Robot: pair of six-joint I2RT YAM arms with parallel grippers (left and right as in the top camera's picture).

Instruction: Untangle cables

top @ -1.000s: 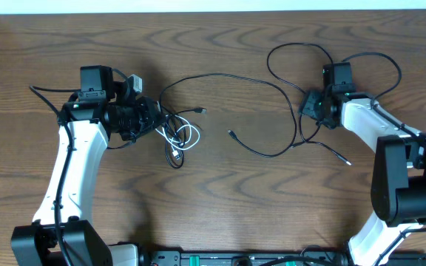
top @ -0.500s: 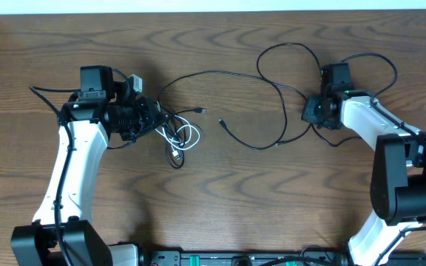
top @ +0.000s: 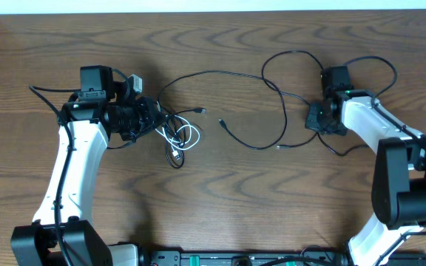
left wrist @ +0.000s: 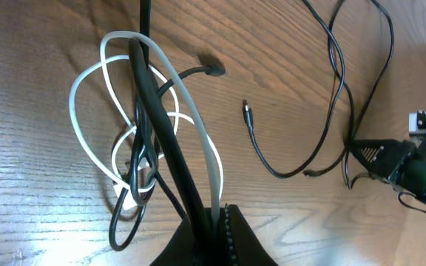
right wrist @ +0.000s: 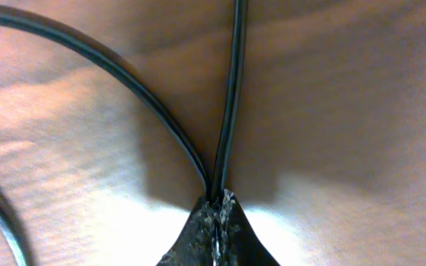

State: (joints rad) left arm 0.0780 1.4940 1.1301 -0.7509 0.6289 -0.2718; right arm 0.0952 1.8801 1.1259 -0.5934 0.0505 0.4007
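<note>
A small tangle of cables (top: pixel 176 137) lies left of centre: white loops (left wrist: pixel 87 81) wound with a thick black cord (left wrist: pixel 157 111). My left gripper (top: pixel 154 118) is at the tangle's left side. In the left wrist view its jaws (left wrist: pixel 217 214) are shut on the black cord and a white strand. A long thin black cable (top: pixel 220 74) runs right from the tangle to a loop (top: pixel 291 55). Its plug ends lie loose at mid-table (top: pixel 222 124). My right gripper (top: pixel 315 122) is shut on two strands of another black cable (right wrist: pixel 231 89), low over the wood.
The right arm's own thicker wire (top: pixel 379 63) arcs behind its wrist. The table's back edge (top: pixel 213 10) runs along the top. A black bar (top: pixel 242 258) lies along the front edge. Bare wood (top: pixel 228 192) spreads between the arms.
My right gripper has shut on the other black cable and shifted slightly toward the front. The cables' loop and loose plug ends slid left. The left arm and tangle have not moved.
</note>
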